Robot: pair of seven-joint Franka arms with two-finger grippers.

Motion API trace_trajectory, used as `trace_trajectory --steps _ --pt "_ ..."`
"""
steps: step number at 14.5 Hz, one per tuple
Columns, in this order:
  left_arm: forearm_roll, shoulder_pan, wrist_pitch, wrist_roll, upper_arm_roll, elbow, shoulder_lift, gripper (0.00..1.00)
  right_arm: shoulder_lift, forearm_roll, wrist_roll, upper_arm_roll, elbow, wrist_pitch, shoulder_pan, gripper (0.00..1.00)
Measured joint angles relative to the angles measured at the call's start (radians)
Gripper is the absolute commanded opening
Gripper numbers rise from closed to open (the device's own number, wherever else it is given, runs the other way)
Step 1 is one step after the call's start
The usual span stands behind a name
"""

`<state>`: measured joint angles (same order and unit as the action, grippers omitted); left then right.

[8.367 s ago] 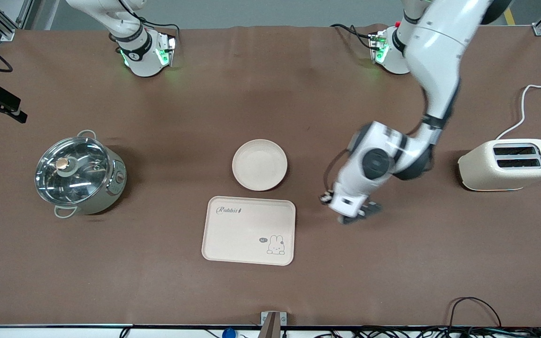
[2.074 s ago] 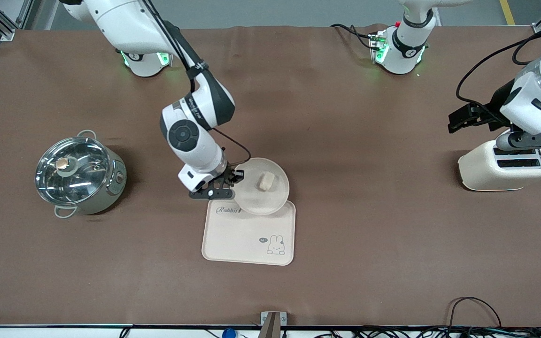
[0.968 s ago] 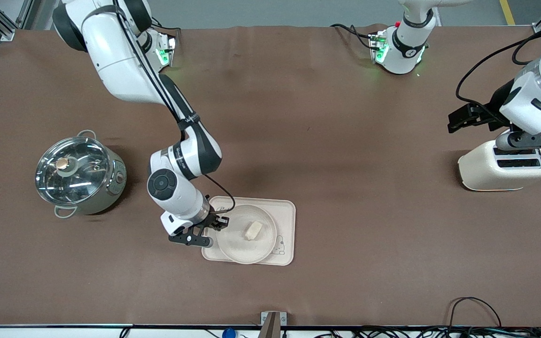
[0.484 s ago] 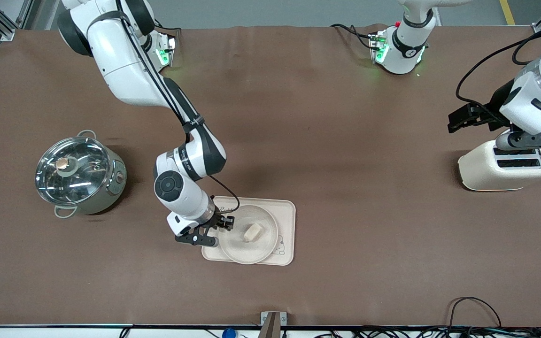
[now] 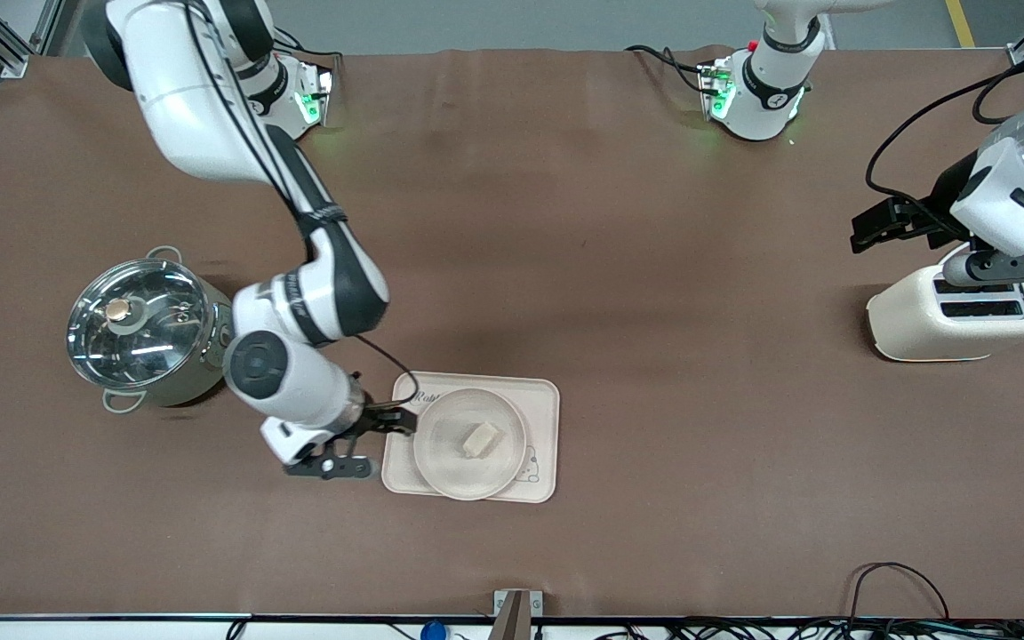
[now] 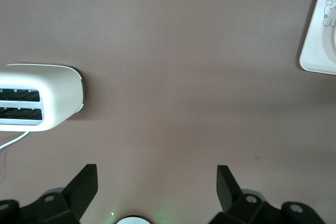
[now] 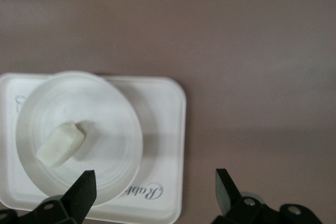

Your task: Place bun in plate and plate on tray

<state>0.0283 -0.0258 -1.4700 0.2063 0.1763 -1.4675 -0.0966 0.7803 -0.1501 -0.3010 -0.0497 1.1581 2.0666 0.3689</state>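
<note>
The bun [image 5: 480,438] lies in the round plate [image 5: 450,467], and the plate rests on the Rabbit tray [image 5: 540,402]. My right gripper [image 5: 388,443] is open and empty, well above the table near the tray's edge toward the right arm's end of the table, a little apart from the plate's rim. In the right wrist view the bun [image 7: 60,144], the plate [image 7: 105,103] and the tray [image 7: 165,129] show ahead of the open right gripper [image 7: 155,174]. My left gripper [image 5: 1005,264] waits open over the toaster; it is open and empty in the left wrist view [image 6: 156,170].
A steel pot with a glass lid [image 5: 148,329] stands toward the right arm's end, close to the right arm's wrist. A cream toaster [image 5: 961,311] stands at the left arm's end and shows in the left wrist view [image 6: 37,98]. Cables lie along the table's near edge.
The right gripper carried the plate with the bun onto the tray, let go of its rim and drew back toward the pot. The left arm has moved up and sideways, and its gripper has opened.
</note>
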Motion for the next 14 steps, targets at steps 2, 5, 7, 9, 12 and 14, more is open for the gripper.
trace_trajectory --steps 2,5,7,9,12,14 --pt "0.000 -0.002 0.000 0.000 -0.002 0.000 0.000 1.00 -0.070 0.004 0.056 -0.004 0.005 -0.035 -0.074 1.00" --pt "0.000 -0.001 -0.001 0.000 -0.002 0.005 0.000 1.00 -0.185 0.004 0.164 -0.003 0.073 -0.067 -0.183 1.00" --pt "0.000 -0.001 -0.001 0.000 -0.002 0.014 0.000 1.00 -0.263 0.004 0.209 -0.003 0.153 -0.069 -0.223 1.00" --pt "0.000 -0.001 -0.001 -0.002 -0.001 0.023 0.001 1.00 -0.341 0.018 0.233 -0.003 0.232 -0.069 -0.235 1.00" --pt "-0.001 0.000 -0.001 -0.012 -0.004 0.029 0.013 1.00 -0.484 0.081 0.233 -0.002 0.369 -0.069 -0.237 1.00" --pt "-0.001 0.020 0.000 -0.037 -0.033 0.026 0.026 1.00 -0.591 0.092 0.233 -0.002 0.462 -0.084 -0.247 1.00"
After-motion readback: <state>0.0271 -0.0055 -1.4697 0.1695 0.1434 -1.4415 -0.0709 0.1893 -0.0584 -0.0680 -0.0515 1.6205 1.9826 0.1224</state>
